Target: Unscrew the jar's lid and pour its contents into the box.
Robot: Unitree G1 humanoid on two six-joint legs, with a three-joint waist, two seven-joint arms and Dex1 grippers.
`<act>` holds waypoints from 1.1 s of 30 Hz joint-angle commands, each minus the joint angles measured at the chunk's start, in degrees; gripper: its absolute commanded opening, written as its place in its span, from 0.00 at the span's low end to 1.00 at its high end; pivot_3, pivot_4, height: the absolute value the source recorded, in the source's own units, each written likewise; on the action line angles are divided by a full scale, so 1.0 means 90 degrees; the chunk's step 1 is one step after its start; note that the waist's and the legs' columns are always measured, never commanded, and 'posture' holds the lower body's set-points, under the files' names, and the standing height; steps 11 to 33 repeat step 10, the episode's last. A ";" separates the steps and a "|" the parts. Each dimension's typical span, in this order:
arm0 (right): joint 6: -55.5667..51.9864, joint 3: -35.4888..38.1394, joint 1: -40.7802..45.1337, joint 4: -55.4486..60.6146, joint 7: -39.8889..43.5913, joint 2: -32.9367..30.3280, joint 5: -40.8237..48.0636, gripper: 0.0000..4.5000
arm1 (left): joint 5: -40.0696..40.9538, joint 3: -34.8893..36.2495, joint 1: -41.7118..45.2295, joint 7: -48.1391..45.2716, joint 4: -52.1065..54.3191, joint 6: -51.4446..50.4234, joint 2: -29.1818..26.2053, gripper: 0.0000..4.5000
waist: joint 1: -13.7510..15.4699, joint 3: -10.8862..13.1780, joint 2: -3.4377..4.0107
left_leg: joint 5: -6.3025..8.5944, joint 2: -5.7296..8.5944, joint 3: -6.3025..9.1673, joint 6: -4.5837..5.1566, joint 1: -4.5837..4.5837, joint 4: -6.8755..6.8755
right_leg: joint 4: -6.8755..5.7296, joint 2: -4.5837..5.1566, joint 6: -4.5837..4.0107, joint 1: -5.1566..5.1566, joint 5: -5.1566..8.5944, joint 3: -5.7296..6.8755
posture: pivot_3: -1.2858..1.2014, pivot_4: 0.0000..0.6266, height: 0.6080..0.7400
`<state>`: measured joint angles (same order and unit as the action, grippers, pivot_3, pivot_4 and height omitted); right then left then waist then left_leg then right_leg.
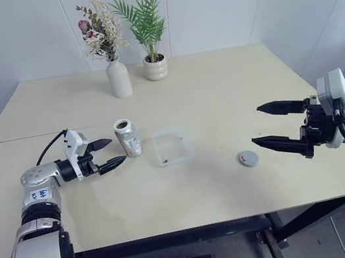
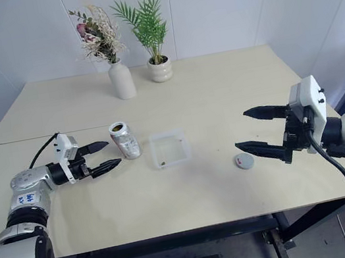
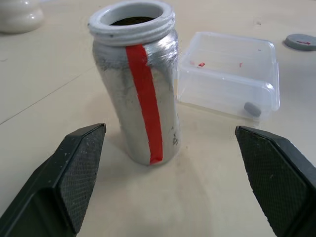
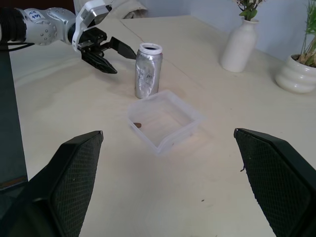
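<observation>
At the left of the head view your left gripper (image 1: 110, 154) has its jaws spread wide and empty, tips just beside the jar (image 1: 127, 137) but apart from it. The jar stands upright and uncapped left of centre on the table (image 1: 219, 87); a careless sideways sweep from that arm could knock it over and roll it away. Just right of it, at centre frame, the box (image 1: 173, 145) sits with a few dark bits of the contents (image 1: 163, 164) by its lower left corner, so the pour looks done; the box is light clear plastic, and any bump from the jar or a finger could skid it and scatter those bits. Further right the lid (image 1: 248, 158) lies flat on the table. At the right edge your right gripper (image 1: 275, 125) hangs with jaws spread and empty, its lower finger near the lid; dropping it could flick the lid toward the table's edge.
</observation>
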<state>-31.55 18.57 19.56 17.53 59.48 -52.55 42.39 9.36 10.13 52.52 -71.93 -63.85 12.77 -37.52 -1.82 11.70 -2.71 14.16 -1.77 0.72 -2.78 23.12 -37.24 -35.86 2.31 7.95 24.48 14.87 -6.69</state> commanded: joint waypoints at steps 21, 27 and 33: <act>0.0084 0.0659 -0.0231 0.0336 -0.0112 -0.0185 0.0015 1.00 | 0.0583 0.0500 0.0458 -0.1815 -0.0099 0.0268 -0.0899 0.99 | -0.0007 0.0000 0.0000 | 0.0000 -0.0003 0.0000 0.0000 0.0000 0.0008 | 0.0001 0.0000 -0.0012 0.0003 0.0007 0.0006 | 0.52 0.24 1.00; 0.0084 0.0659 -0.0231 0.0336 -0.0112 -0.0185 0.0015 1.00 | 0.0583 0.0500 0.0458 -0.1815 -0.0099 0.0268 -0.0899 0.99 | -0.0007 0.0000 0.0000 | 0.0000 -0.0003 0.0000 0.0000 0.0000 0.0008 | 0.0001 0.0000 -0.0012 0.0003 0.0007 0.0006 | 0.52 0.24 1.00; 0.0084 0.0659 -0.0231 0.0336 -0.0112 -0.0185 0.0015 1.00 | 0.0583 0.0500 0.0458 -0.1815 -0.0099 0.0268 -0.0899 0.99 | -0.0007 0.0000 0.0000 | 0.0000 -0.0003 0.0000 0.0000 0.0000 0.0008 | 0.0001 0.0000 -0.0012 0.0003 0.0007 0.0006 | 0.52 0.24 1.00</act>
